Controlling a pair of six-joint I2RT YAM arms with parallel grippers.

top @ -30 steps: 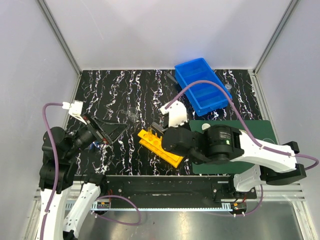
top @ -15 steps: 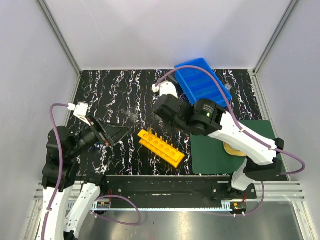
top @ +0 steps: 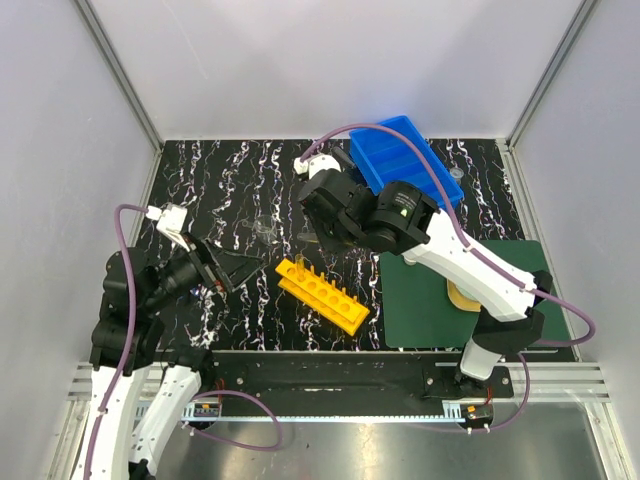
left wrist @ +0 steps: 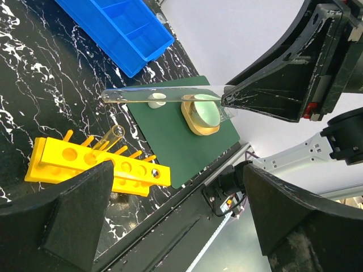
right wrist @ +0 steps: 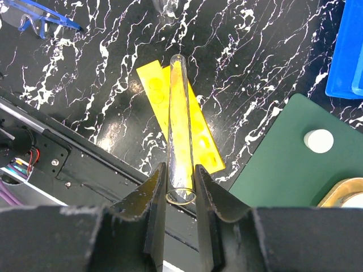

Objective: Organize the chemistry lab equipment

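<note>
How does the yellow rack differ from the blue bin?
The yellow rack is a long flat block with one row of round holes; the blue bin is an open box split into compartments. The rack has a glass tube leaning in it; the bin's visible compartments look empty. The rack lies at the near middle, the bin in the far right corner. Both are bright plastic-looking holders.

Table (top: 250, 190): black, white marble veining. Rack (top: 322, 294): bright yellow. Bin (top: 395, 150): blue. Mat (top: 420, 310): dark green, plain. Tube (right wrist: 180, 124): clear glass, rack's yellow showing through. Round piece (right wrist: 318, 141): white. Dome (left wrist: 203, 110): pale green. Disc (left wrist: 193, 123) under dome: tan. Goggles (right wrist: 42, 16): clear lenses, blue frame. Arms (top: 470, 270): white shells, black joints. Walls (top: 300, 70): pale grey.
</note>
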